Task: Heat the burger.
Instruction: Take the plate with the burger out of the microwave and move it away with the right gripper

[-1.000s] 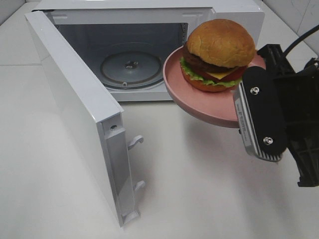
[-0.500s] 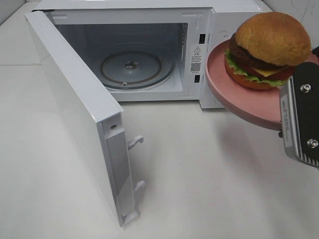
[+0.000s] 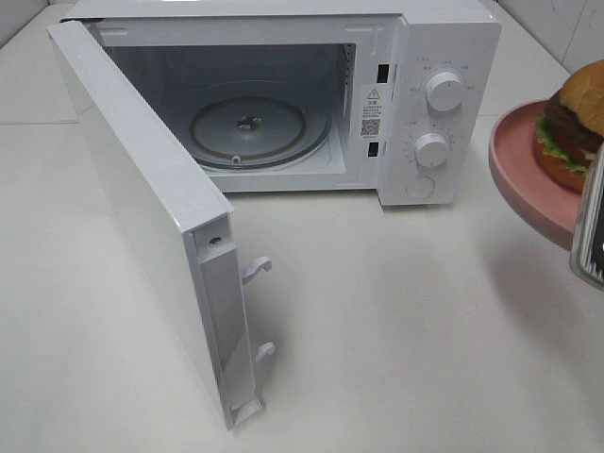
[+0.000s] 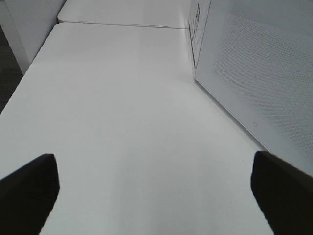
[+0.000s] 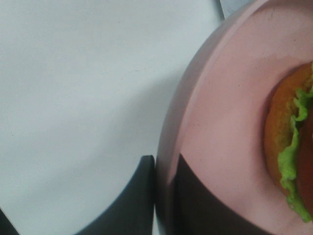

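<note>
White tabletop (image 3: 396,321) carries a microwave (image 3: 444,57) at its far edge, door (image 3: 142,217) swung wide so the turntable (image 3: 247,127) is clear for loading. Above the table's right side, the right gripper (image 5: 164,196) pinches the pink plate (image 5: 215,127) by its rim, seemingly to keep the burger (image 3: 574,127) level and aloft. The left gripper (image 4: 151,191) waits spread open over bare table near the door.

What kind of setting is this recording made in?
Probably a mock kitchen counter on a test bench: a white microwave oven with its door open, a burger on a pink round plate, and a bare white tabletop.
</note>
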{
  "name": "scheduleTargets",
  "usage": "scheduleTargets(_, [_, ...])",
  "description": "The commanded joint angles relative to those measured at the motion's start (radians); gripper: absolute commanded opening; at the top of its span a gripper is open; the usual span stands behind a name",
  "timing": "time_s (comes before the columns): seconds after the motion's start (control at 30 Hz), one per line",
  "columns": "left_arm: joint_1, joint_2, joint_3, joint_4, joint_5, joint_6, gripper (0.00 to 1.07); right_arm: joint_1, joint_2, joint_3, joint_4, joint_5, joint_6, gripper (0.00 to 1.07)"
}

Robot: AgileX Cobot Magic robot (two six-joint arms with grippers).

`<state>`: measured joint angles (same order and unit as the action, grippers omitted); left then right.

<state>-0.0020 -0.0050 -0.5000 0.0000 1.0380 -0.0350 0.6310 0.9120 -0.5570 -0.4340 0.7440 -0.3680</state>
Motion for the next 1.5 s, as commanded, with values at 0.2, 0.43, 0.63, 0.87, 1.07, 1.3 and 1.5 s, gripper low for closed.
scheduleTargets(0.2, [0.002,-0.015,0.002,0.006,-0.003,-0.003,1.01,-0.007,0.002,-0.007,-0.136,0.031,0.208,0.00])
scheduleTargets(0.43, [0.002,-0.015,0.002,0.006,-0.003,-0.003,1.01,-0.103,0.076,-0.007,-0.172,0.065,0.411,0.00])
scheduleTargets(0.63, [0.002,-0.015,0.002,0.006,-0.003,-0.003,1.01,-0.305,0.190,-0.007,-0.216,0.026,0.508,0.00])
scheduleTargets(0.87, [0.002,-0.015,0.002,0.006,-0.003,-0.003,1.01,-0.461,0.285,-0.007,-0.223,-0.065,0.546,0.00])
scheduleTargets(1.07, [0.002,-0.015,0.002,0.006,-0.003,-0.003,1.01,-0.598,0.371,-0.007,-0.224,-0.206,0.556,0.00])
scheduleTargets(1.3, [0.002,-0.015,0.002,0.006,-0.003,-0.003,1.01,-0.695,0.483,-0.007,-0.223,-0.345,0.556,0.00])
scheduleTargets(1.5, [0.002,-0.015,0.002,0.006,-0.003,-0.003,1.01,-0.704,0.592,-0.007,-0.222,-0.396,0.556,0.00])
